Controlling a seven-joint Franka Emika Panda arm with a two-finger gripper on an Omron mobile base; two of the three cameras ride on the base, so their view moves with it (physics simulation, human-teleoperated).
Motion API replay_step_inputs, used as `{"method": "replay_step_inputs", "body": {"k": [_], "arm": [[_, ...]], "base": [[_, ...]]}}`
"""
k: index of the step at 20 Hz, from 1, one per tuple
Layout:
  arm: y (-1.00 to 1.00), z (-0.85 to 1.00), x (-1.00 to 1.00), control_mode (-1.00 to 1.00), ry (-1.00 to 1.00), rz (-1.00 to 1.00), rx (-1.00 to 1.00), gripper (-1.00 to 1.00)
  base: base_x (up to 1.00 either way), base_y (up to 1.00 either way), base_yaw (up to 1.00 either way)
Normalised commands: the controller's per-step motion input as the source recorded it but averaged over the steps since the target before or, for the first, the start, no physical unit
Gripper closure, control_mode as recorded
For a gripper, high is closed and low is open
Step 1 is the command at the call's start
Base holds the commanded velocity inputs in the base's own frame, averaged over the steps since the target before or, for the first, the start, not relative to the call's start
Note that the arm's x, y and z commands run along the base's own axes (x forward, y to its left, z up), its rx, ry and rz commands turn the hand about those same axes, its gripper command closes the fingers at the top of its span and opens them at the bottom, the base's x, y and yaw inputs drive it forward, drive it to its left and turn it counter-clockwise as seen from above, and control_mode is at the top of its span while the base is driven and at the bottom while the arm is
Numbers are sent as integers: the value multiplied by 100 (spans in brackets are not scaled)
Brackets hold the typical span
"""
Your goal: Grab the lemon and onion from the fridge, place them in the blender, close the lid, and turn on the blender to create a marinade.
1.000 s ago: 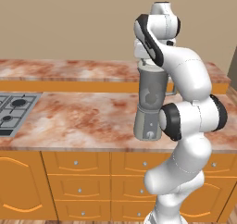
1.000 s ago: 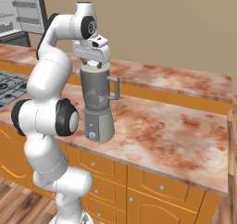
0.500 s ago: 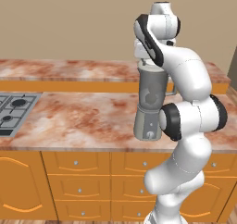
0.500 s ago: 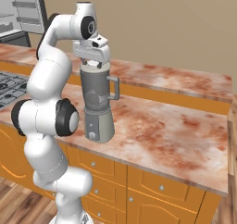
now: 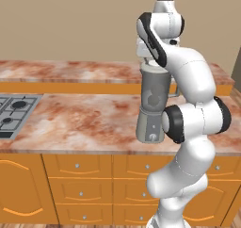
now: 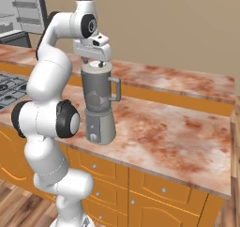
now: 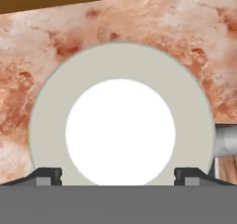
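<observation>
The blender [image 6: 99, 109] stood near the front edge of the marbled counter [image 6: 178, 127], right of the stove [image 5: 14, 113]. The lid [image 7: 46, 126] sat on the jar's mouth. The gripper [image 6: 96, 62] hung directly above the lid, its fingertips [image 7: 48, 176] spread wide to either side of the disc, holding nothing

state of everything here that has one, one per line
lid: seated on the jar mouth
blender: upright on the counter, lid on
gripper: open, just above the lid, fingers either side of it
fridge: door open, shelves showing
drawers: shut
stove: burners bare
</observation>
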Motion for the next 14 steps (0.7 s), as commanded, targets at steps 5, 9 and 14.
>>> {"method": "replay_step_inputs", "body": {"k": [5,9,14], "arm": [[0,31,0,-100,-6,0,0,-100],[5,29,-13,-100,-10,0,0,-100],[16,10,-88,-100,-24,0,0,-100]], "base": [[0,0,0],[0,0,0],[0,0,0]]}}
